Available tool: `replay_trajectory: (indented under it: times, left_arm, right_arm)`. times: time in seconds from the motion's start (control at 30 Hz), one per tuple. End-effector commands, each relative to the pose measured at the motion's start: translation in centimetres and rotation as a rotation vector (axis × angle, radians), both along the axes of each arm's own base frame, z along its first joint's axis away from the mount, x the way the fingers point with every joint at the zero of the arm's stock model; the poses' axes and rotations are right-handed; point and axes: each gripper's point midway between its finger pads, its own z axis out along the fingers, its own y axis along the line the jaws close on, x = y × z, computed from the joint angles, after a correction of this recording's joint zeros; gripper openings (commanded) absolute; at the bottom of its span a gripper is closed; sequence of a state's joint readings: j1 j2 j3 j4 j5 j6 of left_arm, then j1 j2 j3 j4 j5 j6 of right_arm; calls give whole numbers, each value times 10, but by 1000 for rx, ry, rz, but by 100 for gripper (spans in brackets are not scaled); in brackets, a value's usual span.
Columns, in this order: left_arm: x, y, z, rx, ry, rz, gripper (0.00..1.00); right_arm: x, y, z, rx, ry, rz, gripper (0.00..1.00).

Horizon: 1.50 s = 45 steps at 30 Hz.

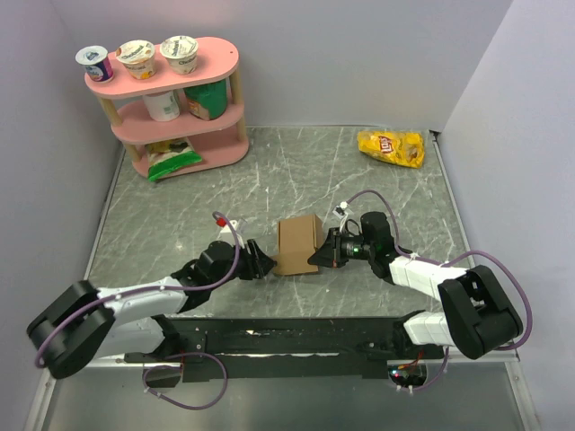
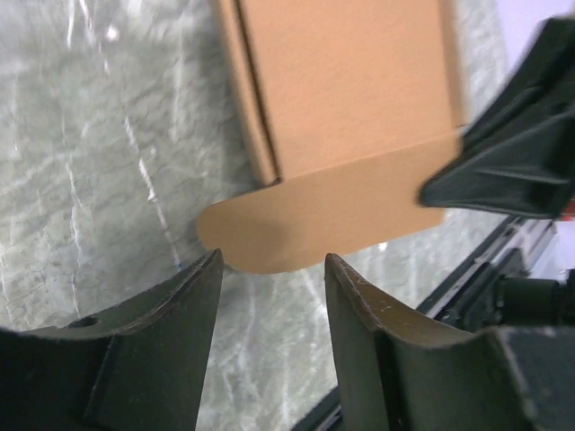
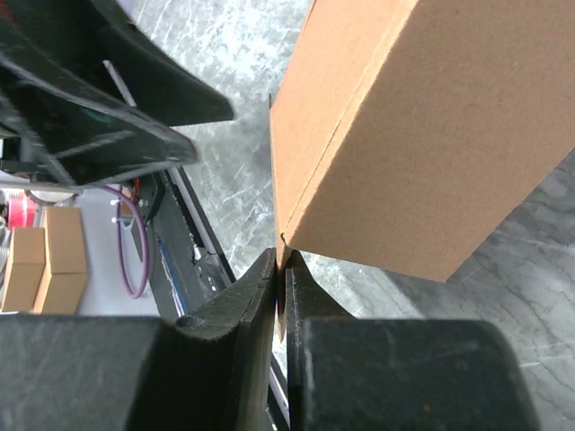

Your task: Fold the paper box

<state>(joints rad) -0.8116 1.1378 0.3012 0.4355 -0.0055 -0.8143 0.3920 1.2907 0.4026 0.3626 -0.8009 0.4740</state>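
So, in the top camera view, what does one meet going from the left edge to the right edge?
In order: pink shelf → left tool → paper box → right tool → yellow chip bag.

free: table (image 1: 296, 175) behind paper box (image 1: 298, 241) | blocked: box flanks, left gripper (image 1: 265, 262), right gripper (image 1: 320, 255) | far corners: pink shelf (image 1: 220, 148), chip bag (image 1: 391, 148)

A pink three-tier shelf (image 1: 153, 83) is sitting in the far-left corner of the grey marble table (image 1: 296, 171). Three yogurt cups (image 1: 137, 57) are lining up on top, a white cup (image 1: 163, 104) and a green tub (image 1: 207, 99) are sharing the middle, and a green bag (image 1: 171, 160) is lying on the bottom tier. A yellow chip bag (image 1: 391, 147) is lying at the far right.
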Motion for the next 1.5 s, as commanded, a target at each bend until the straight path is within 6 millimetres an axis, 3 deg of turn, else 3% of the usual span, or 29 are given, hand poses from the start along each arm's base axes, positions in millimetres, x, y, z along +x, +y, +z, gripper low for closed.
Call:
replay_trajectory:
  times: [0.0,0.07,0.37,0.63,0.7,0.8,1.0,1.23,1.47]
  left_arm:
    - [5,-18,5,-50,-17,-40,56]
    - [4,-21,-2,-45,-9,-59,57]
    - [9,-36,4,-80,-89,-120,58]
    - [8,-48,-22,-56,-41,-170,57]
    - [8,-50,-23,-73,-43,-177,57]
    - [7,-53,-24,-92,-51,-192,57]
    - [-1,-60,-20,-142,-76,-252,57]
    - [-7,-72,0,-236,-159,-328,56]
    - [-11,-71,9,-300,-169,-326,40]
  right_arm:
    - [5,1,12,19,-61,1,13]
    - [4,1,13,23,-57,0,13]
    - [3,0,11,18,-51,-1,13]
    - [1,0,12,28,-47,2,12]
    - [1,1,12,30,-46,4,4]
    - [1,0,9,20,-38,-1,2]
    - [1,0,1,13,-23,5,2]
    - [-1,1,-2,23,-14,17,1]
    - [-1,-1,-2,1,-25,19,1]
